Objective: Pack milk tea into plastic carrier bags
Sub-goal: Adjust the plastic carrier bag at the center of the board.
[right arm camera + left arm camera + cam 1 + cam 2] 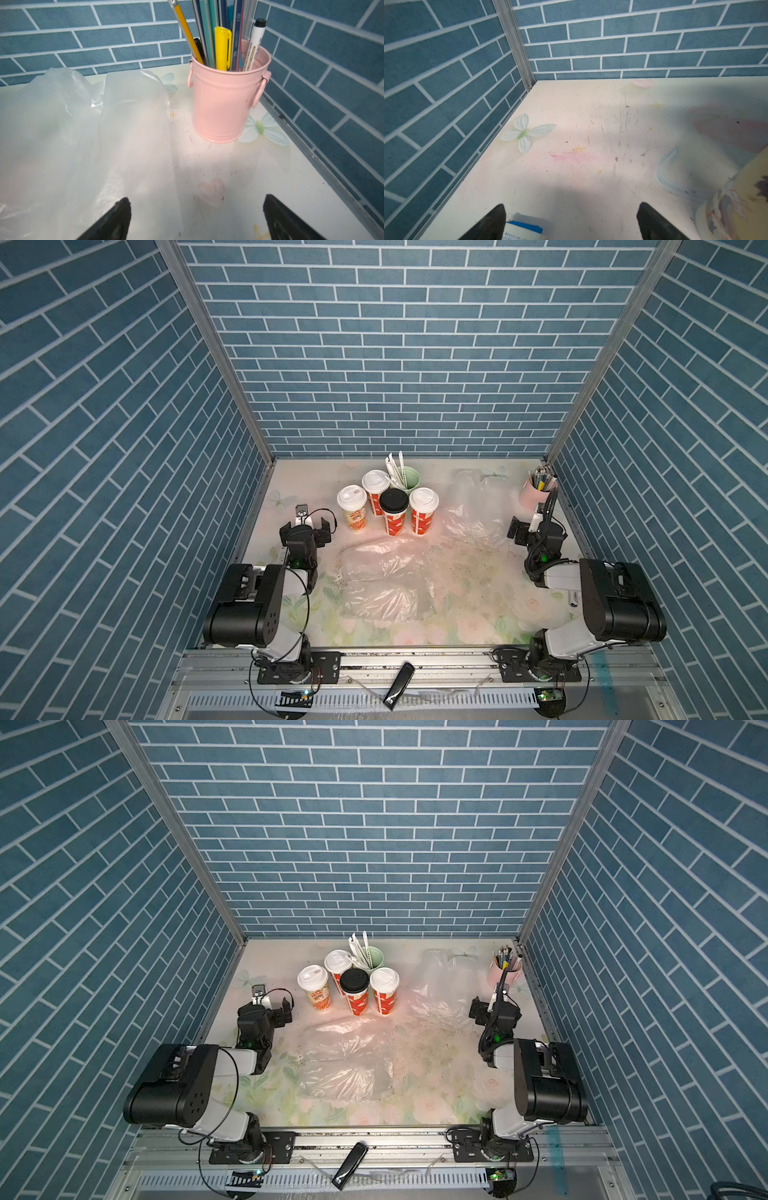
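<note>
**Waiting with both sets of jaws spread, nothing packed**

I see the left gripper (571, 220) with its jaws spread wide and nothing between them. Its wrist view shows only the two dark fingertips (492, 222), cut off by the frame edge. A blue-and-white label (525, 229) pokes in beside one of them, and I cannot read its print. The right gripper (193, 218) is spread and empty too, low over the table (457, 626).

The milk tea (354, 990) stands upright in a tight cluster at the back middle of the table, in both top views. It consists of:
- an orange-and-cream cup (352, 512);
- a black-lidded cup (393, 514);
- a red cup with a white lid (423, 512);
- a second red cup (375, 488) behind, its side mostly hidden by its neighbours.

The mint-green straw holder (409, 477) stands behind the cluster, and only its rim and upper wall show. From the left wrist, the orange-and-cream cup shows a large part of its printed side in the lower right corner.

The near bag (382, 580) lies flat mid-table, in front of the cups. The far bag (72, 135) lies toward my right side, near the pink pen cup (224, 99). One right fingertip sits over its film, but I cannot tell whether they touch. The film is so clear that in the top views I cannot trace the bags' edges or handles. In the right wrist view the far bag runs off the frame.
</note>
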`<action>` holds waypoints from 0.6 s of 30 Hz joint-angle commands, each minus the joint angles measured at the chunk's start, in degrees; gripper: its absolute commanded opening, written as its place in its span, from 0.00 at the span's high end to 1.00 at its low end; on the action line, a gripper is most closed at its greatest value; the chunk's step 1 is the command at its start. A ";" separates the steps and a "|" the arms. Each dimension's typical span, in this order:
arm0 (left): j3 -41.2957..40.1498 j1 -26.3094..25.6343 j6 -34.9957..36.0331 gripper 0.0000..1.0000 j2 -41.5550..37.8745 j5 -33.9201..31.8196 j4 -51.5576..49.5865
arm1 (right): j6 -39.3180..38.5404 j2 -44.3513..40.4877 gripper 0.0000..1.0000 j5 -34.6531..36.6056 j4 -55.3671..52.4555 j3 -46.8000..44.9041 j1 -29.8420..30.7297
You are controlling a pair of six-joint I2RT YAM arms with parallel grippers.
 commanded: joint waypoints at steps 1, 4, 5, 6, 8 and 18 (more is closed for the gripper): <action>0.58 -0.26 0.20 0.00 0.18 -0.58 -0.86 | -1.62 0.57 0.01 0.31 0.16 -0.31 -0.15; 0.58 -0.29 0.21 0.01 0.23 -0.60 -0.86 | -1.70 0.64 0.01 0.46 0.13 -0.34 -0.15; 0.58 -0.27 0.22 0.00 0.24 -0.58 -0.85 | -1.69 0.54 0.01 0.46 0.16 -0.33 -0.10; 0.58 -0.26 0.18 0.01 0.24 -0.54 -0.89 | -1.68 0.53 0.01 0.46 0.16 -0.39 -0.15; 0.58 -0.26 0.22 0.01 0.23 -0.56 -0.83 | -1.70 0.60 0.01 0.39 0.09 -0.26 -0.12; 0.58 -0.26 0.26 0.01 0.25 -0.63 -0.91 | -2.31 0.72 0.01 -1.70 -0.45 0.04 -0.17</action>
